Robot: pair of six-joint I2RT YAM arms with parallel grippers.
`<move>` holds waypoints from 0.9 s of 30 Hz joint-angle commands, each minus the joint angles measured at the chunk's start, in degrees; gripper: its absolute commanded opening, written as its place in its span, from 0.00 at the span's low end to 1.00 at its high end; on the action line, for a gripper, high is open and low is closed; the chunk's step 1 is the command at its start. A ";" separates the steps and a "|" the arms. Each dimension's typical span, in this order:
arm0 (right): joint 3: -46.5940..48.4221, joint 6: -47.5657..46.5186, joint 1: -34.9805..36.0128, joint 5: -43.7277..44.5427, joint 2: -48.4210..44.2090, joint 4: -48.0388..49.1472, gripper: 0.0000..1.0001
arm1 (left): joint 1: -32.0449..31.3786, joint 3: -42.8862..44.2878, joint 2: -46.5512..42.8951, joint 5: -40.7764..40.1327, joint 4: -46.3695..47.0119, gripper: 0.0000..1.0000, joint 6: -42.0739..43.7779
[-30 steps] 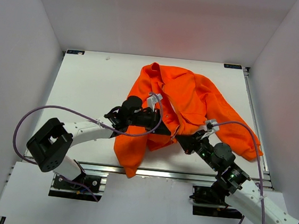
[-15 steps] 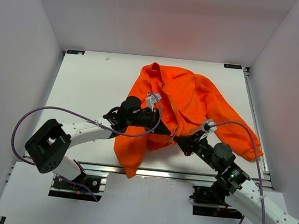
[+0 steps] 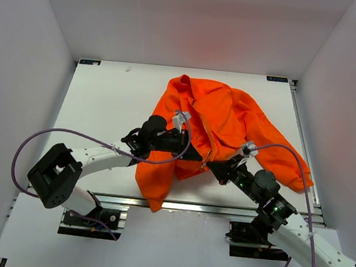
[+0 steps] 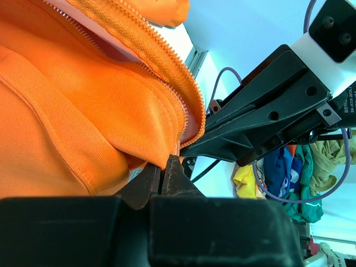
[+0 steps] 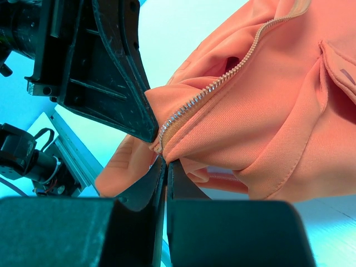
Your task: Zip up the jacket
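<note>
**White walls around a white tabletop**

The white tabletop [image 3: 105, 100] is enclosed by three plain white walls: a left wall [image 3: 18, 78], a back wall [image 3: 190, 20] and a right wall [image 3: 354, 94]. Small black markers [image 3: 89, 61] sit at its far corners, and a metal rail [image 3: 189, 207] runs along its near edge. The light is soft and even, with a faint reddish tint on the back wall. The left wrist view shows a heap of coloured cloth [image 4: 289, 167] in the background.
</note>
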 commanded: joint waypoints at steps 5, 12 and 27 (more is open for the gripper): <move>2.15 0.11 0.14 -1.14 0.10 5.56 0.00 | -0.25 0.77 -1.71 0.63 1.38 0.00 -0.24; 2.23 0.20 0.14 -1.31 -0.52 5.56 0.00 | -0.25 0.95 -1.44 0.55 1.03 0.00 -0.15; 2.41 0.64 0.14 -2.28 -0.60 5.03 0.00 | -0.25 1.30 -0.83 0.99 1.47 0.00 -0.33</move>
